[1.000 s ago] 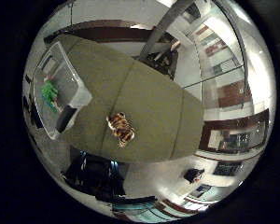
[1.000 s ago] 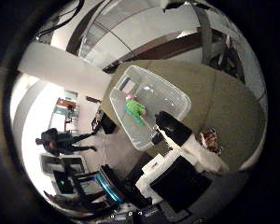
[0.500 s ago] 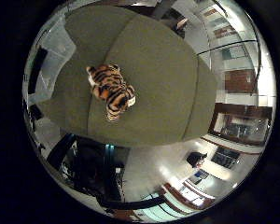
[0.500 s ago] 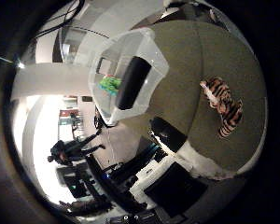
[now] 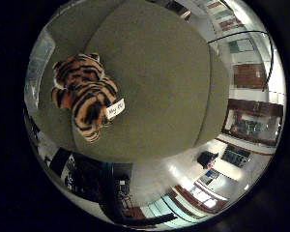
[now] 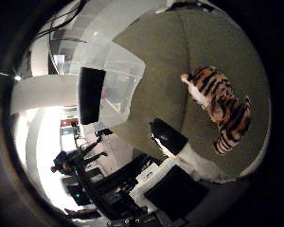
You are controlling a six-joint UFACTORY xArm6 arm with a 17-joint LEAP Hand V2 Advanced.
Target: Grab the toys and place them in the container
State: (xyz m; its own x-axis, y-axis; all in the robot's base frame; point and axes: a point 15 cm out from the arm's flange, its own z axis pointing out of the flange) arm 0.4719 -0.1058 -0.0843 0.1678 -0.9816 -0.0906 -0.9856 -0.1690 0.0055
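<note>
A striped orange, black and white toy tiger [image 5: 84, 92] lies on the olive-green table [image 5: 164, 77]; it has a white tag. In the right thumb side palm view the tiger [image 6: 221, 102] lies on the table past one of my hand's black and white fingers [image 6: 170, 138]. A clear plastic container [image 6: 114, 80] stands on the table near its edge, away from the tiger. A dark finger part [image 6: 89, 93] lies below and to the right of the container. The tiger fills much of the little finger side view, so it is close below the palm.
The table's edge [image 5: 135, 159] runs close to the tiger, with floor and dark furniture [image 5: 97, 179] beyond it. Walls and windows of the room [image 5: 246, 97] show past the table's far side.
The camera has moved down toward the tiger, which now looks much larger. The container has slid to the left edge of the little finger side view. The tiger itself has not moved on the table.
</note>
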